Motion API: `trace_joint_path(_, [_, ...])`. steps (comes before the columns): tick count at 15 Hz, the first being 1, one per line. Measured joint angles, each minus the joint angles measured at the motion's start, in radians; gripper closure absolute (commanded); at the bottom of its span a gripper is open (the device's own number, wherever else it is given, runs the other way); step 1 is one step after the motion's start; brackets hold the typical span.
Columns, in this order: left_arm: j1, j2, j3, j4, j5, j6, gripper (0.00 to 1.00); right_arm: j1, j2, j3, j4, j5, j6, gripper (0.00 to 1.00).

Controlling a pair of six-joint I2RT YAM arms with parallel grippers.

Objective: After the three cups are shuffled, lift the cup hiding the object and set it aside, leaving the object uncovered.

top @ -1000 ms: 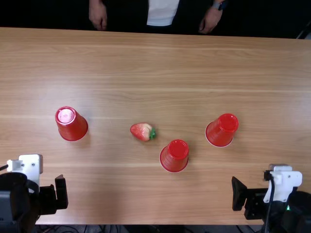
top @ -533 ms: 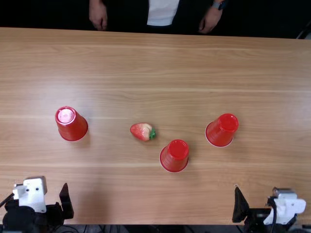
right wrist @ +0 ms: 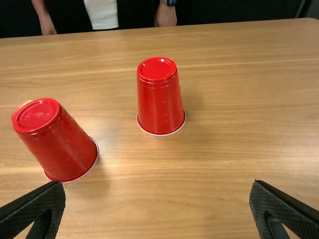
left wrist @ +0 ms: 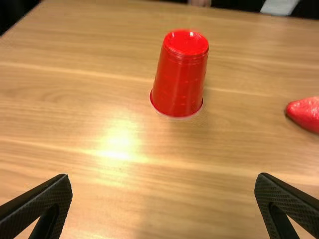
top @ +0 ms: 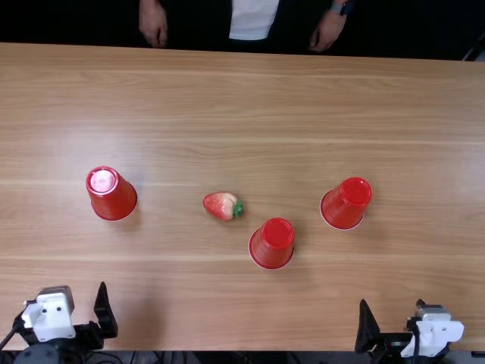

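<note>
On the worktop, the strawberry was seen uncovered between the left cup and middle cup; left hand and right hand were held open.

Three glossy red plastic cups on a smooth, faintly shiny wood-grain table.

Strawberry partly past the edge of the left wrist view.
</note>
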Motion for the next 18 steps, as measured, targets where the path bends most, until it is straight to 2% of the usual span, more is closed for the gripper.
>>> trace_joint_path(1, [0.0, 0.0, -0.023, 0.091, 0.0, 0.0, 0.0, 0.0, 0.0, -0.003, 0.089, 0.0, 0.0, 0.0])
trace_joint_path(3, [-0.002, 0.0, -0.104, 0.365, 0.001, 0.0, 0.0, -0.007, -0.002, -0.068, 0.414, 0.0, -0.002, 0.0])
trace_joint_path(4, [-0.002, 0.0, -0.148, 0.449, 0.001, 0.001, 0.0, -0.015, -0.002, -0.114, 0.543, -0.001, -0.003, 0.0])
trace_joint_path(6, [-0.002, 0.0, -0.221, 0.537, 0.003, 0.001, 0.0, -0.018, -0.002, -0.204, 0.728, 0.0, -0.001, 0.0])
trace_joint_path(9, [-0.008, 0.0, -0.304, 0.597, 0.003, 0.001, 0.0, -0.018, -0.002, -0.34, 0.913, 0.0, -0.001, 0.0])
trace_joint_path(12, [-0.045, 0.0, -0.372, 0.657, 0.005, 0.001, 0.0, -0.018, -0.002, -0.454, 0.949, -0.001, 0.0, 0.0])
trace_joint_path(18, [-0.045, 0.002, -0.424, 0.744, 0.007, 0.002, 0.0, -0.018, -0.002, -0.558, 0.961, -0.001, -0.001, 0.0])
